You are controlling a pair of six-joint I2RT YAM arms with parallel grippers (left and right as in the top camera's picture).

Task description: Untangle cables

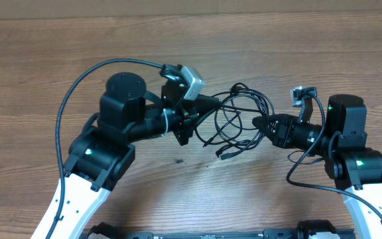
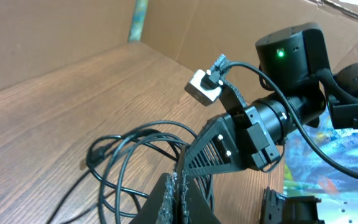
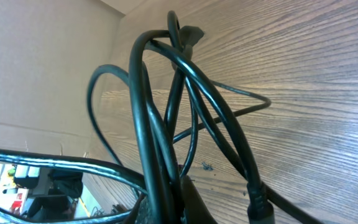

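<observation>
Overhead, I see the cables (image 1: 237, 123) curled above the desk (image 1: 277, 53) between both arms. The left gripper (image 1: 214, 101) sits closed at their left edge, and the right gripper (image 1: 256, 121) is pinched shut on their strands.

The cables (image 1: 241, 116) are glossy black. The counter (image 1: 277, 46) is mid-brown with darker, streaky wood grain. The left arm (image 1: 121, 106) and right arm (image 1: 347, 123) are black at the upper joints and white lower down, each with a small green light (image 2: 281, 53). The left gripper (image 1: 215, 101) and right gripper (image 1: 257, 122) are black. The wrist camera (image 1: 192, 81) is silver-grey. The cardboard wall (image 2: 55, 37) is plain tan.
</observation>
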